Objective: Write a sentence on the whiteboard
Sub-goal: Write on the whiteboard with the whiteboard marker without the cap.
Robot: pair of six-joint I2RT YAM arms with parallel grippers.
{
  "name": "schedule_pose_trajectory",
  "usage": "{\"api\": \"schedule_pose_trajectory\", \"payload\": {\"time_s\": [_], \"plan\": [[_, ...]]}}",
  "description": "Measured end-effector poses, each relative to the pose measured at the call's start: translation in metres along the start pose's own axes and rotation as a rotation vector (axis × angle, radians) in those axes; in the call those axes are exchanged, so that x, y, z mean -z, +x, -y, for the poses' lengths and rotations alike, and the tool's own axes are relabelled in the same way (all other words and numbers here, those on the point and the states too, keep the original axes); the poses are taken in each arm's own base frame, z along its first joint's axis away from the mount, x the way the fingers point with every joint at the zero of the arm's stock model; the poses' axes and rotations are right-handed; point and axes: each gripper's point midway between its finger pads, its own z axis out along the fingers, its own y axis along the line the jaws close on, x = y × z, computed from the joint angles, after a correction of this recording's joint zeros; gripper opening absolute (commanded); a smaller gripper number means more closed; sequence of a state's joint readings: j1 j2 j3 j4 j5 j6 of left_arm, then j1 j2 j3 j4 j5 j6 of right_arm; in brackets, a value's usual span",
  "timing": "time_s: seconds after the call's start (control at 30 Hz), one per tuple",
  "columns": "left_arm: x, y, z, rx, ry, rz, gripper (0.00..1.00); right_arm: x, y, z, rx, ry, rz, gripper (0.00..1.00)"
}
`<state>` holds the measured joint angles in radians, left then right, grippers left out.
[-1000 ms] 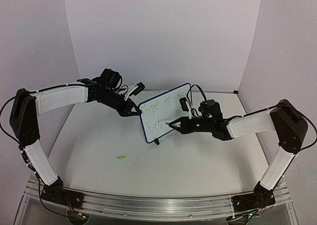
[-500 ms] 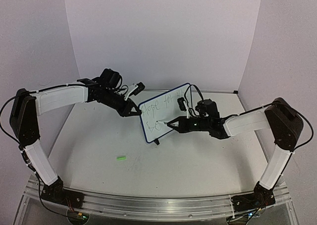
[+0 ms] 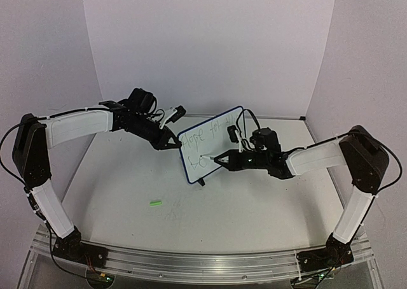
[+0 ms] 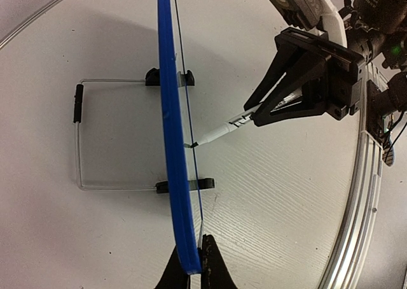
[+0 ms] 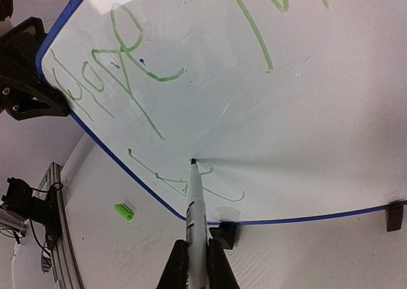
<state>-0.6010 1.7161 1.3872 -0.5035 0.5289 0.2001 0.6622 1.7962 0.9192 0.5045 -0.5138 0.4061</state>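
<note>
Two grippers are clamped shut: the left gripper pinches the left rim of the whiteboard, which stands at the middle of the table. The right gripper grips a marker, its tip touching the board's lower left under green writing. A green cap lies nearer, to the left.

place: robot lab cell | evidence: plain backdrop walls, white table, aluminium rail (arm bases bolted on)

A small green marker cap lies on the white surface, toward 8 o'clock from its middle. An aluminium rail borders the 6 o'clock edge.
</note>
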Motion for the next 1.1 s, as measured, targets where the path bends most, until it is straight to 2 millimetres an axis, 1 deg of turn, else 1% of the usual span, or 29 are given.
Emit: {"api": "schedule_pose_trajectory", "payload": {"time_s": [0.37,0.57,0.67,0.73,0.83,0.93,1.1], "plan": [[0.0,0.0,0.0,0.0,0.001,-0.001,0.0,0.001,0.01,0.01,-0.015,0.044,-0.008,0.0],[0.0,0.0,0.0,0.0,0.001,-0.001,0.0,0.001,0.011,0.009,-0.014,0.038,-0.012,0.0],[0.0,0.0,0.0,0.0,0.001,-0.001,0.0,0.005,0.011,0.008,-0.012,0.037,-0.009,0.0],[0.0,0.0,0.0,0.0,0.002,-0.001,0.0,0.011,0.009,0.005,-0.009,0.038,0.0,0.0],[0.0,0.0,0.0,0.0,0.002,-0.001,0.0,0.019,0.001,-0.001,0.0,0.03,0.021,0.0],[0.0,0.0,0.0,0.0,0.002,-0.001,0.0,0.02,-0.001,-0.003,0.003,0.028,0.03,0.0],[0.0,0.0,0.0,0.0,0.002,-0.001,0.0,0.019,0.0,0.001,-0.003,0.035,0.024,0.0]]}}
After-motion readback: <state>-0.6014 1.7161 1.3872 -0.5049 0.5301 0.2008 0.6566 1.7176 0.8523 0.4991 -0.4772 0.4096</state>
